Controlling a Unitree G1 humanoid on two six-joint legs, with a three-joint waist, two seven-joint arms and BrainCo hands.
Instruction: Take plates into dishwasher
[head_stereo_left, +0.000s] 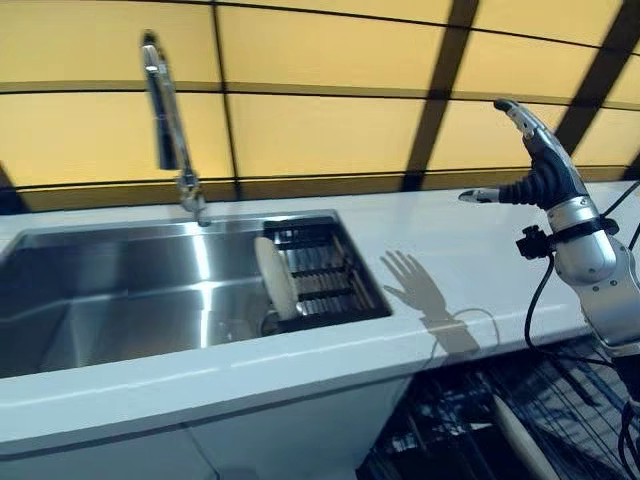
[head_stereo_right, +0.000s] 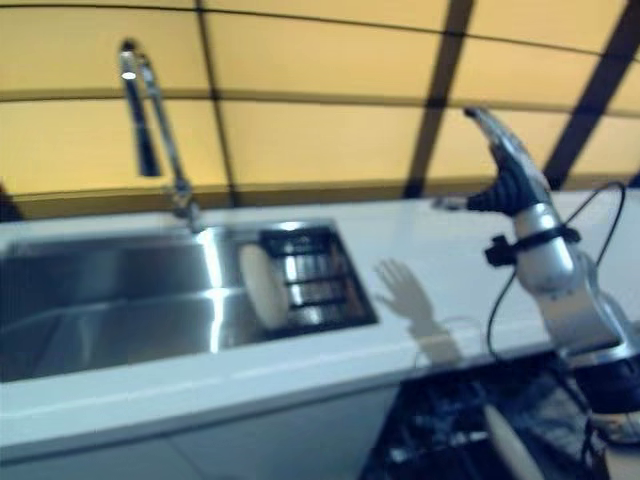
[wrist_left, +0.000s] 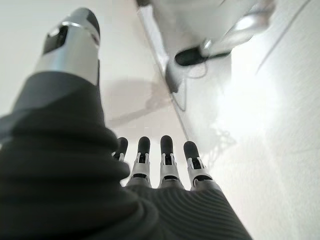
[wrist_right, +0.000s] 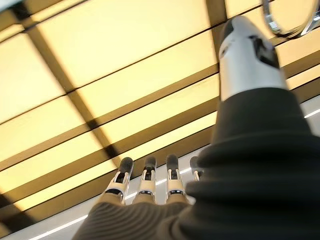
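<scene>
Plate (head_stereo_left: 276, 277) propped upright in sink rack (head_stereo_left: 322, 270), well left of raised right robot hand (head_stereo_left: 535, 165), fingers straight, holding nothing yet.

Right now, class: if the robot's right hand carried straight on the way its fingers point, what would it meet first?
The right hand is raised above the white counter, fingers straight, pointing up toward the yellow panelled wall. That wall is probably met first; nothing shows between, though depth is unclear.

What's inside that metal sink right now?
In the sink, a pale plate stands on edge against a dark wire rack at the right end. The rest of the basin looks bare. Whatever lies behind the plate in the rack is hidden.
</scene>
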